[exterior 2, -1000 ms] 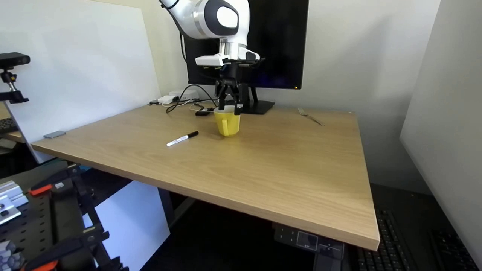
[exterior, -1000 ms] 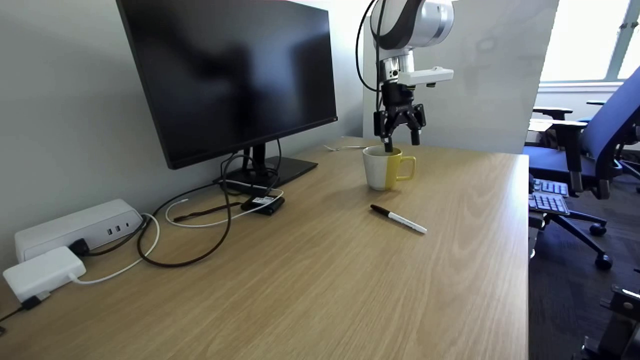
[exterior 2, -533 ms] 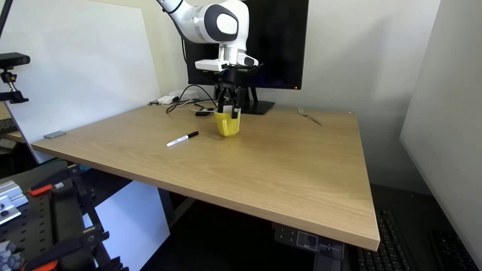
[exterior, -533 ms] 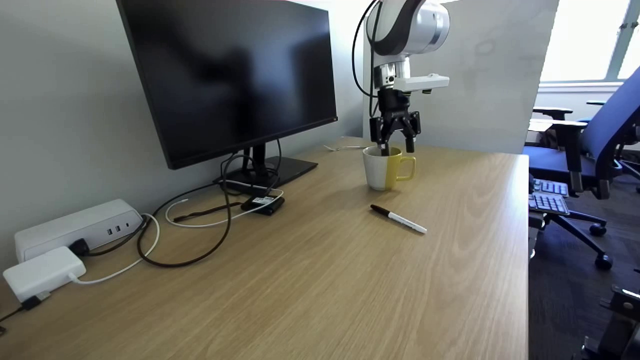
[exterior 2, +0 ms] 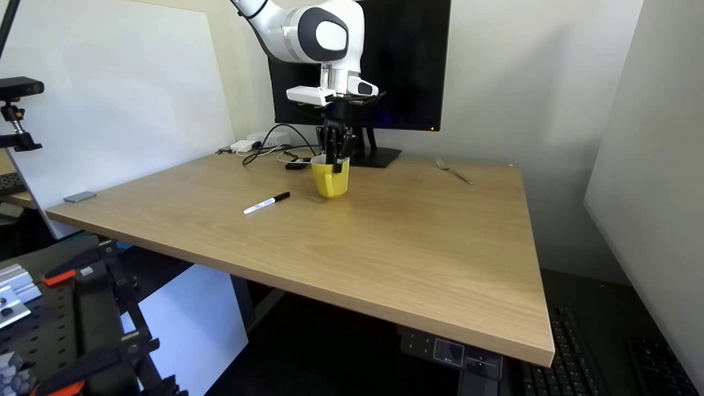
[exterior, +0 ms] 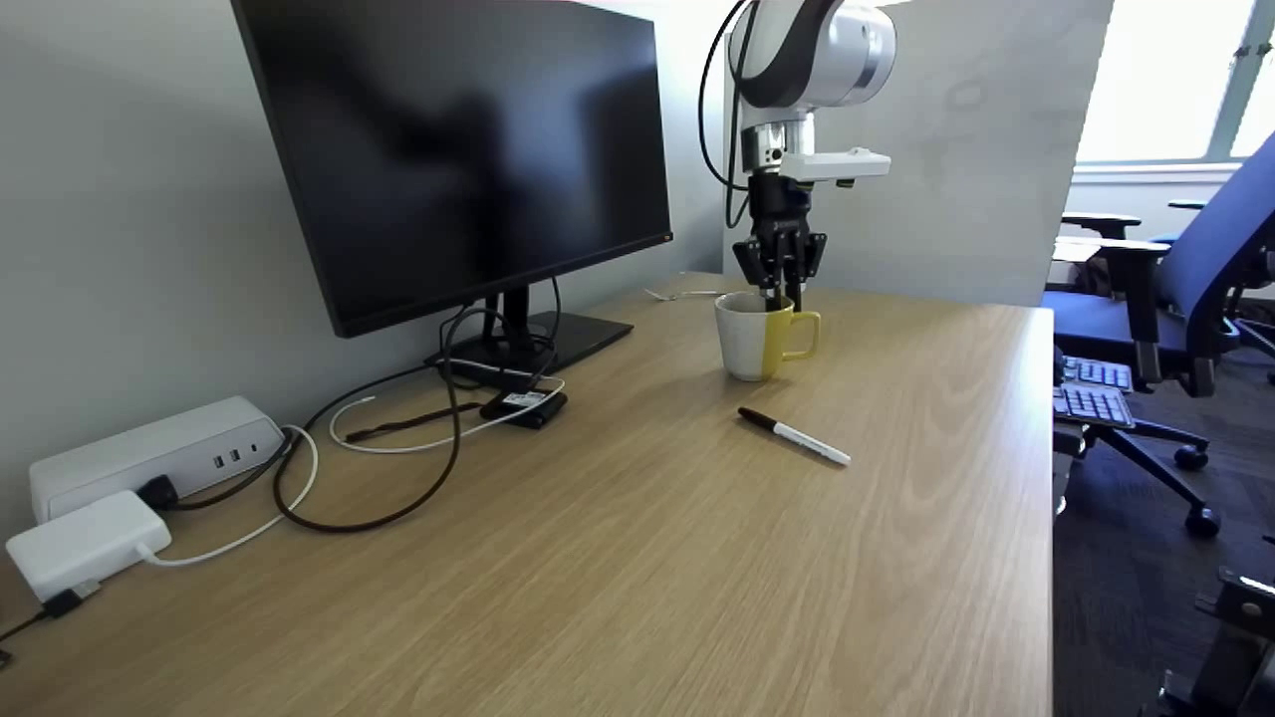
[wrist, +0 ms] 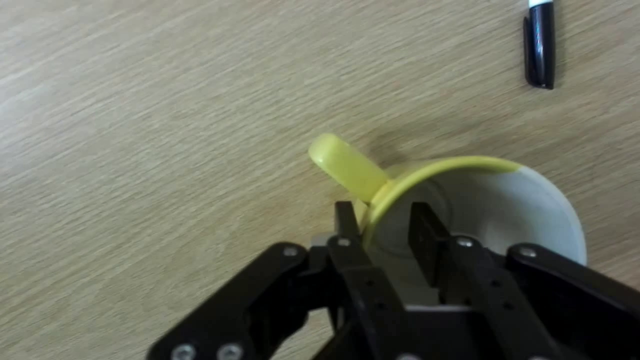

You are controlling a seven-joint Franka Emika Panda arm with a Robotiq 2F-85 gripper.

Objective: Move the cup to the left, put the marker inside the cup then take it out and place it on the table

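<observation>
In the wrist view, the pincer, a little spread and empty, has one finger inside the mug at right, with the black-capped marker on the tabletop, upper right.

Monitor, looped cables, fork, chair.

White-and-charcoal arm, black angular gripper.
In an exterior view, a dark grey band wraps a pale oval cap, with a silver ring toward nine o'clock of it and a metallic collar at six. In an exterior view, a flat white bracket juts toward three o'clock of that collar, and black cables curve near ten. In the wrist view, screws (bright little discs on black) stud the jointed fingers.
</observation>
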